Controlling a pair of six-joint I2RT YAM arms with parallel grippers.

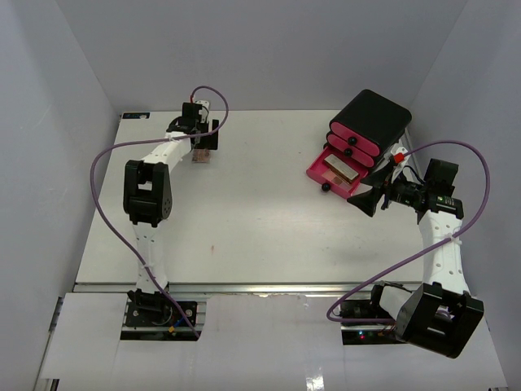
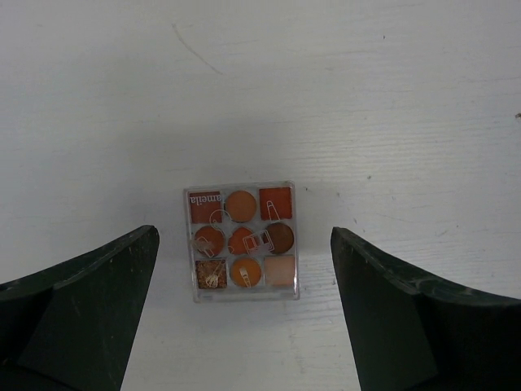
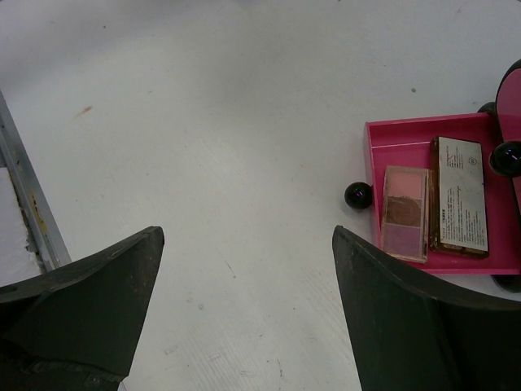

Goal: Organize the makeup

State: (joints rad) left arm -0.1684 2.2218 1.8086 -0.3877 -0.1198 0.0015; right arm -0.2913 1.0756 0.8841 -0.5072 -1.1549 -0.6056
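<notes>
Matt white table [image 2: 391, 98], looked like painted wood w/ faint grain lines & small scuffs. The eyeshadow palette [image 2: 244, 240] had a clear glossy plastic case; pans mostly matt orange-brown powder, bottom-left one glittery. On the left gripper [image 2: 242, 230] & right gripper [image 3: 247, 230], fingers were matt black plastic, slightly grainy. The pink drawer [image 3: 407, 130] was smooth plastic w/ soft sheen; its knob [image 3: 358, 195] was black & glossy, w/ a highlight. The tan-pink palette [image 3: 404, 213] showed matt powders. The brown case [image 3: 461, 194] had shiny edges & a pale printed label, approx. paper-like. The black box [image 1: 376, 112] was smooth semi-gloss plastic. The rail [image 3: 32, 204] was dull bare metal.
</notes>
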